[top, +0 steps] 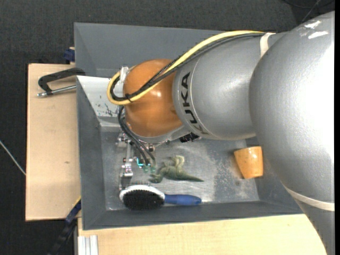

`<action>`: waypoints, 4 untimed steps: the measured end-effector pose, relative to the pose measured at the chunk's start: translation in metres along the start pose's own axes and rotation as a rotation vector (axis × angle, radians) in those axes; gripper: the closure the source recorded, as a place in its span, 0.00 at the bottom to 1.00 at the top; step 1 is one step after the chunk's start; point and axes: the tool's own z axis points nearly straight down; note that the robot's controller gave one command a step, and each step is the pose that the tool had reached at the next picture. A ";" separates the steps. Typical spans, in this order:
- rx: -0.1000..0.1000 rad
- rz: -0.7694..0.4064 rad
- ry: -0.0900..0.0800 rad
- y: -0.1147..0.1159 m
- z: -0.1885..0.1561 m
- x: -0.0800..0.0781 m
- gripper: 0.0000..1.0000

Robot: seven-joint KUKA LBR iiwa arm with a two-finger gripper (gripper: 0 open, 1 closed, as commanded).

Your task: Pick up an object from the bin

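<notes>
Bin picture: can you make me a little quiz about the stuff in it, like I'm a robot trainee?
1. Pick one: what colour is the handle of the brush? A red, B blue, C yellow.
2. True or false: in the camera view, the green toy animal lies between the end effector and the orange cup.
3. Name it: which thing lies closest to the wall of the bin at the bottom of the view?

Key: 1 B. 2 true. 3 the brush.
</notes>
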 end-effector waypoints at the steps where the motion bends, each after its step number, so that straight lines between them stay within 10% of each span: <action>1: -0.002 -0.419 -0.014 -0.022 0.073 0.016 0.00; 2: -0.003 -0.419 -0.015 -0.021 0.072 0.015 1.00; 3: 0.003 -0.562 -0.021 -0.102 -0.040 0.015 1.00; 4: 0.000 -0.566 -0.013 -0.099 -0.036 0.017 0.00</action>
